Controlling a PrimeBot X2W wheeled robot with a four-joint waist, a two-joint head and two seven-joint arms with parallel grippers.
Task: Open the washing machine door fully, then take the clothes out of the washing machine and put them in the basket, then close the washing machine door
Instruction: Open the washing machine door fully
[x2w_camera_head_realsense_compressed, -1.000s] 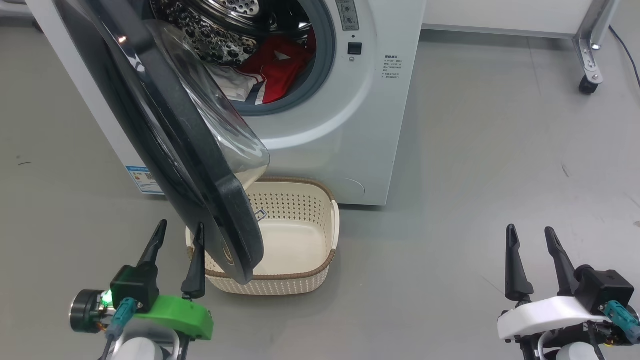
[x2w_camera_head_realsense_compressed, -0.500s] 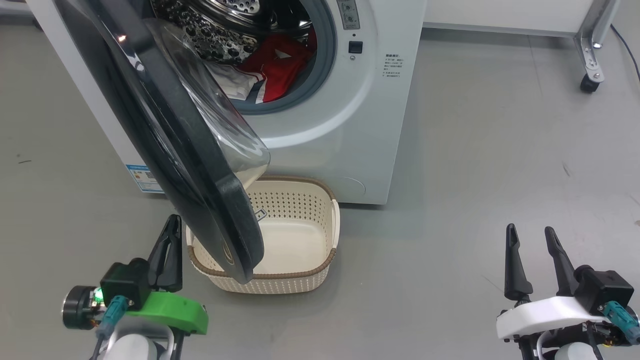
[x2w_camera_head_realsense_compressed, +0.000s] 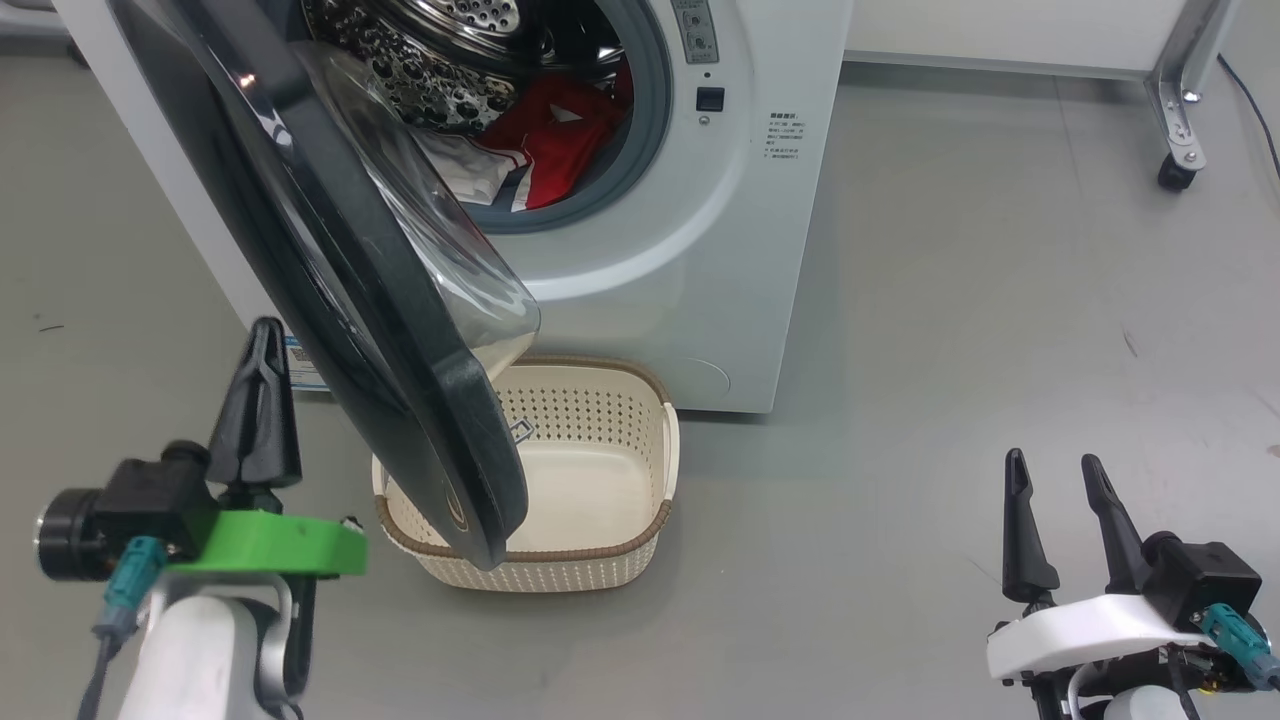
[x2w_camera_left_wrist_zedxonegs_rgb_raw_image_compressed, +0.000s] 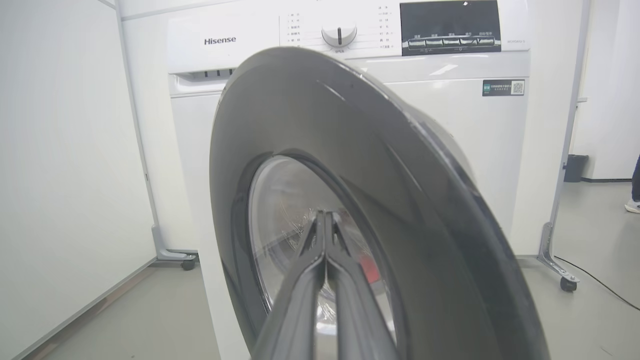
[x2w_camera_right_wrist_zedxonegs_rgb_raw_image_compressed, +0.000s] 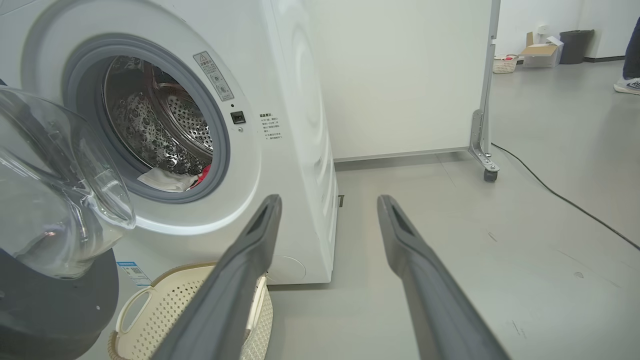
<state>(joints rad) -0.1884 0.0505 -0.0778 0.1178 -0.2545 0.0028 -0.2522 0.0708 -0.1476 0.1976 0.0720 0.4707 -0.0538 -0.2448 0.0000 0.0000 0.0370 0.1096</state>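
Note:
The washing machine (x2w_camera_head_realsense_compressed: 700, 250) stands with its door (x2w_camera_head_realsense_compressed: 380, 330) swung partly open, black rim toward me and glass bowl (x2w_camera_head_realsense_compressed: 450, 260) facing the drum. Inside lie the clothes: a red garment (x2w_camera_head_realsense_compressed: 555, 130) and a white striped one (x2w_camera_head_realsense_compressed: 470, 170). The basket (x2w_camera_head_realsense_compressed: 560, 570) sits on the floor under the door's lower edge, with nothing in it. My left gripper (x2w_camera_head_realsense_compressed: 267, 330) is shut on nothing, raised to the left of the door's outer face (x2w_camera_left_wrist_zedxonegs_rgb_raw_image_compressed: 400, 175), where its fingers (x2w_camera_left_wrist_zedxonegs_rgb_raw_image_compressed: 325, 250) point at the window. Over bare floor at the lower right, my right gripper (x2w_camera_head_realsense_compressed: 1050, 465) is open.
A white panel on a wheeled metal frame (x2w_camera_head_realsense_compressed: 1178, 170) stands right of the machine, with a black cable (x2w_camera_right_wrist_zedxonegs_rgb_raw_image_compressed: 550, 190) trailing over the grey floor. A person's shoe (x2w_camera_right_wrist_zedxonegs_rgb_raw_image_compressed: 627, 85) shows far off. Another white wall panel (x2w_camera_left_wrist_zedxonegs_rgb_raw_image_compressed: 65, 175) flanks the machine's left side.
My left gripper has shut and moved left and up, from beside the door's lower edge to the door's outer side. The right gripper has barely moved.

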